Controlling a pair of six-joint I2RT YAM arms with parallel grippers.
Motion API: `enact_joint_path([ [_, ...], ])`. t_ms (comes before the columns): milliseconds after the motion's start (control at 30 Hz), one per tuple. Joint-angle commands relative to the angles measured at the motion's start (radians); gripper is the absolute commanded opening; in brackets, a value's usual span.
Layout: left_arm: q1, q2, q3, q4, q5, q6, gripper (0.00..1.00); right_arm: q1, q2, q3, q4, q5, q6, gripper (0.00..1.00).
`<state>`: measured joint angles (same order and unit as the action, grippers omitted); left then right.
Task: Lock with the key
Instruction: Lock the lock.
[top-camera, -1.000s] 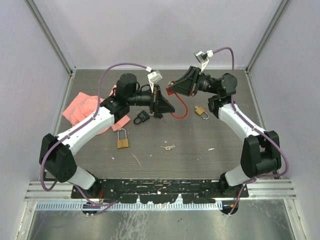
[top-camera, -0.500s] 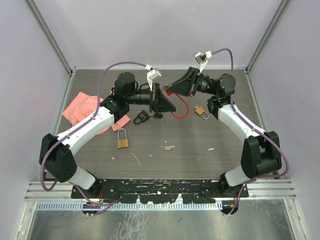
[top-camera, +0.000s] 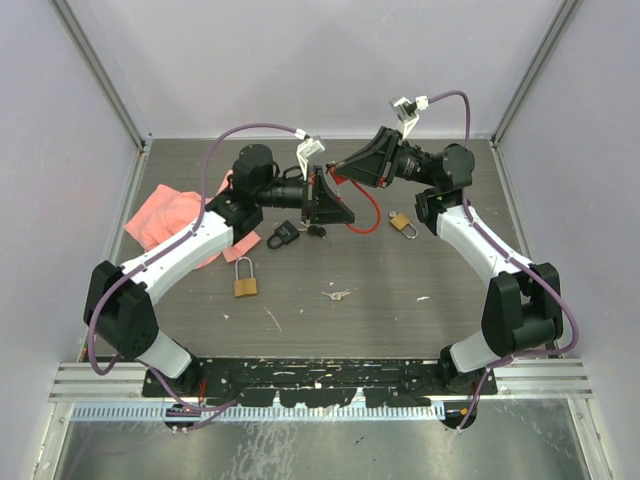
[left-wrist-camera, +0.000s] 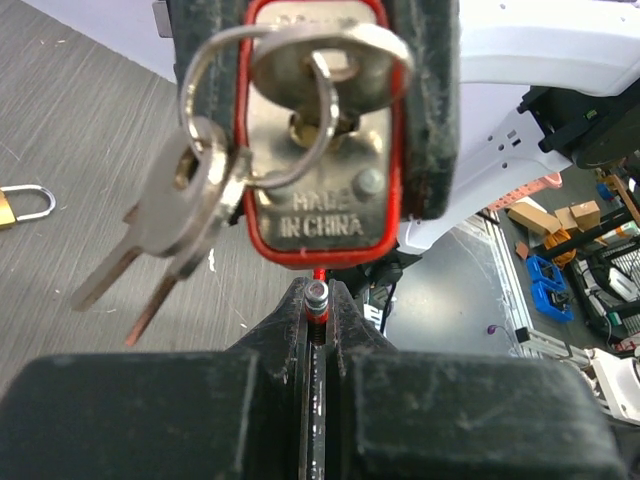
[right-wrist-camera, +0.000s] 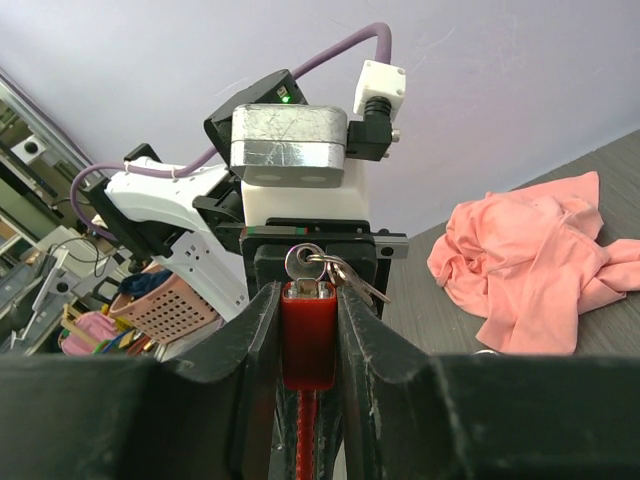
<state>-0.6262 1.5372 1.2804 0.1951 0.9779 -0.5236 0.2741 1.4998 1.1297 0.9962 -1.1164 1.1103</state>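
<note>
Red cable tip (left-wrist-camera: 318, 296), pinched in the clenched left gripper (left-wrist-camera: 318, 315), has been brought just beneath the lock (left-wrist-camera: 318, 200). The right gripper (right-wrist-camera: 307, 300) clamps the lock above the desk (top-camera: 400, 290), so insertion looks next. The key (left-wrist-camera: 330, 62) sits in the lock. The tip's socket is hidden, perhaps on the far face.
</note>
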Motion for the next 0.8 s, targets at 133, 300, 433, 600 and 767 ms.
enact_joint_path([
  [133, -0.001, 0.022, 0.058, 0.118, 0.017, -0.046, 0.00, 0.017, -0.005, 0.012, 0.060, 0.023, 0.003, 0.01],
  [300, 0.001, 0.030, 0.061, 0.141, -0.004, -0.063, 0.00, 0.020, -0.014, -0.004, 0.056, 0.017, -0.004, 0.01],
  [433, 0.007, 0.027, 0.055, 0.169, -0.015, -0.083, 0.00, 0.020, -0.021, -0.017, 0.052, 0.015, -0.009, 0.01],
  [600, 0.017, -0.003, 0.024, 0.210, -0.027, -0.098, 0.00, 0.017, -0.029, -0.024, 0.030, 0.014, -0.032, 0.01],
  [767, 0.021, -0.017, 0.011, 0.216, -0.030, -0.099, 0.00, 0.017, -0.030, -0.023, 0.022, 0.016, -0.038, 0.01],
])
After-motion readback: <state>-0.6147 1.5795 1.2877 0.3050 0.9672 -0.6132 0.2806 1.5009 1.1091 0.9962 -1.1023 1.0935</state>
